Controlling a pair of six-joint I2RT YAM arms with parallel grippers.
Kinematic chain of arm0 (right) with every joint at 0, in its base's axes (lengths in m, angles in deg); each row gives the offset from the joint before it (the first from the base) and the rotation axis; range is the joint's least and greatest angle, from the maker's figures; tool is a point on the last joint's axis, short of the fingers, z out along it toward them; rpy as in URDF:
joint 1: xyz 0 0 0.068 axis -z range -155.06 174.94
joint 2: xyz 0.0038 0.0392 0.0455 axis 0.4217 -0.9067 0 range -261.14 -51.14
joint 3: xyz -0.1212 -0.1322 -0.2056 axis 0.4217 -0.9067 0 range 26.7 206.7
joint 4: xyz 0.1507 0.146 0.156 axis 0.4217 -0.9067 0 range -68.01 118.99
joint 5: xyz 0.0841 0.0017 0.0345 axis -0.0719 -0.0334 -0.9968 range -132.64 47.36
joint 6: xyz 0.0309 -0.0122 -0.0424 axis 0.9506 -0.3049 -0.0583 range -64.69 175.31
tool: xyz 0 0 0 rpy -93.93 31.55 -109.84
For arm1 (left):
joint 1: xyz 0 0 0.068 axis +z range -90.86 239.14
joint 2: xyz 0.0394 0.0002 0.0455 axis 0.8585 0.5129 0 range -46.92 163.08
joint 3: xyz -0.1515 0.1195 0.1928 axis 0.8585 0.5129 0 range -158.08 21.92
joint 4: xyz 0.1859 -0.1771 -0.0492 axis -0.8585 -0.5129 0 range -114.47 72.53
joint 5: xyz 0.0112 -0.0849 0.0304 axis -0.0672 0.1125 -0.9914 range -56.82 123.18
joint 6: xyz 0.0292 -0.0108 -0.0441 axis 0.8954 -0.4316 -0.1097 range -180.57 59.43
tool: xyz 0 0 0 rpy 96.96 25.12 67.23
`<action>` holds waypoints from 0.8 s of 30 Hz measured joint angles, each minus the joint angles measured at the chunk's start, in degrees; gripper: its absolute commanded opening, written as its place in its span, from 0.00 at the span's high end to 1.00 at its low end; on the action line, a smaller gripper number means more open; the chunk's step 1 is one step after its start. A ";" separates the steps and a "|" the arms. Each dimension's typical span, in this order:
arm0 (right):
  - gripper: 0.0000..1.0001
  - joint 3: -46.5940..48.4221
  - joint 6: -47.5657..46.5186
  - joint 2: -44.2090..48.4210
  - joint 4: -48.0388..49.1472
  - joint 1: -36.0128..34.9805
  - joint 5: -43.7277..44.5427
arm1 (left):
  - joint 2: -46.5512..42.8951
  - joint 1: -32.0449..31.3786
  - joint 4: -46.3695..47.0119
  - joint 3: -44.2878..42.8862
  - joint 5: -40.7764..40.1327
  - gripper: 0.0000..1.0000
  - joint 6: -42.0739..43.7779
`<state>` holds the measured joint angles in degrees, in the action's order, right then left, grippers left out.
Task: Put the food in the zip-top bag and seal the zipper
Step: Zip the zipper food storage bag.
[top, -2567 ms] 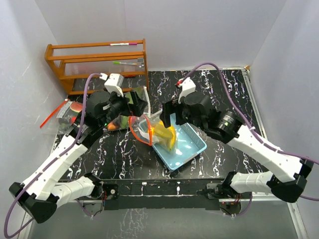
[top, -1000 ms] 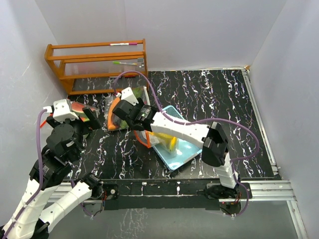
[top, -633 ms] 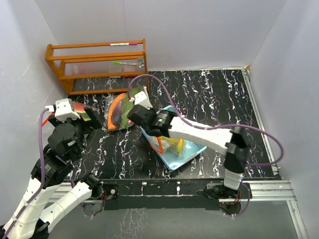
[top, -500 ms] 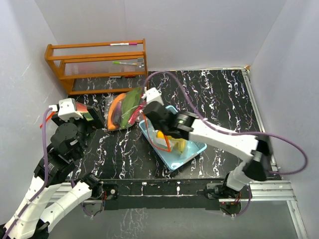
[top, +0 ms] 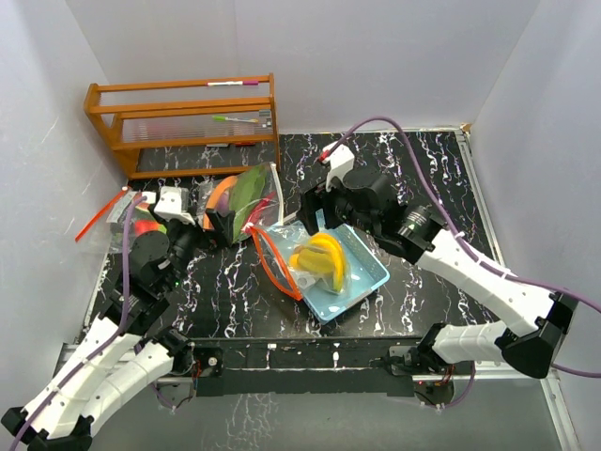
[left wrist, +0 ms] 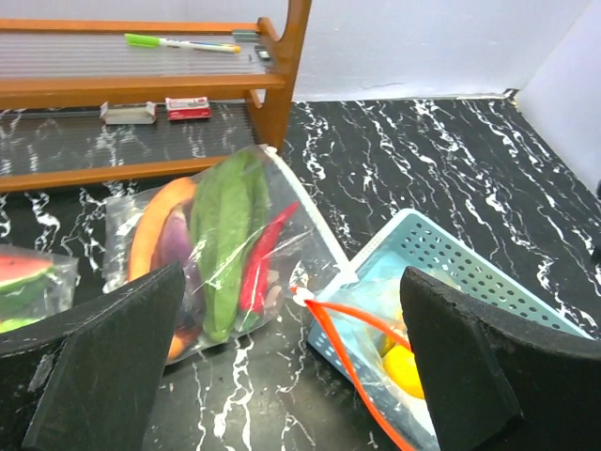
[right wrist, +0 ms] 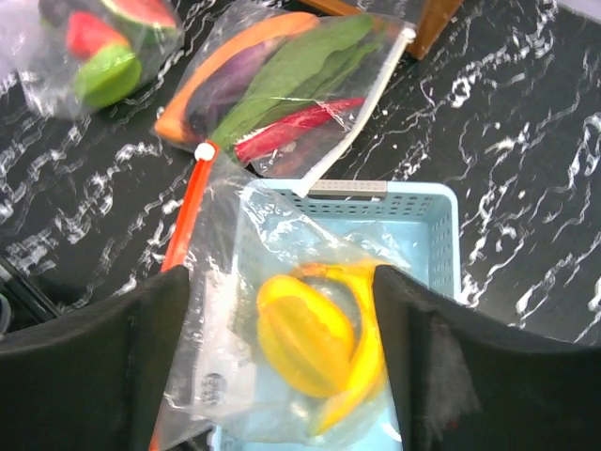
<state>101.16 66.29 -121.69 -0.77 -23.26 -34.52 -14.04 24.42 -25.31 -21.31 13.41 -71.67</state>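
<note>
Bags: three clear zip-top bags, all with food inside
Bag of yellow fruit: lay in the basket, its left end hanging over the basket's left rim onto the table
Yellow fruit: two pieces could be told apart, one rounded mango and one curve of bananas; how many bananas were in the curve could not be told
Zipper: one orange track with a white slider; in the left wrist view it ran as two separate lines, so the mouth stood open
Bag of vegetables: lay flat toward the far-left corner of the table, just in front of the rack
Vegetables: four, namely one orange piece, one purple aubergine, one long green piece and one red chilli
Bag of watermelon: lay at the table's left edge
Its contents: three, namely one watermelon slice, one red piece and one green piece
Basket: one, light blue, near the middle of the table
Rack: one, wooden, at the far-left corner, with two pens on it, one green and one pink and white
Left gripper: spread wide and empty, near the bag of vegetables
Right gripper: fingers apart with nothing between them, above the bag of yellow fruit
</note>
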 measured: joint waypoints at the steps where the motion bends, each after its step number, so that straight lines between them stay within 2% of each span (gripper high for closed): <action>1: 0.02 0.02 -0.07 -0.22 -0.02 -0.20 -1.01 | 0.66 0.00 0.96 0.00 0.74 0.03 -0.04; 6: 0.02 1.62 -0.61 -4.50 -0.55 -7.37 3.41 | 2.80 -0.02 0.74 -1.11 -1.40 0.03 -1.73; 9: 0.02 2.16 -0.61 -8.74 -0.24 -13.55 5.55 | 4.63 -0.02 -2.62 -5.68 -7.52 0.03 -3.21; 15: 0.02 4.85 -0.37 -16.74 0.09 -18.40 11.61 | 6.73 0.00 -6.38 -15.67 -20.55 0.03 -3.82; 19: 0.01 9.51 -0.09 -23.26 0.11 -21.22 18.40 | 4.57 0.00 -5.20 -16.61 -27.87 0.03 -1.14; 24: 0.02 20.98 2.32 -36.54 -1.55 -24.39 28.72 | 1.44 0.00 -2.71 -16.55 -31.52 0.03 1.33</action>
<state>122.14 68.61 -158.23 -2.32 -47.66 -5.80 -12.59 24.42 -28.02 -37.85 -18.11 -70.33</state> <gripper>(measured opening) 0.984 0.971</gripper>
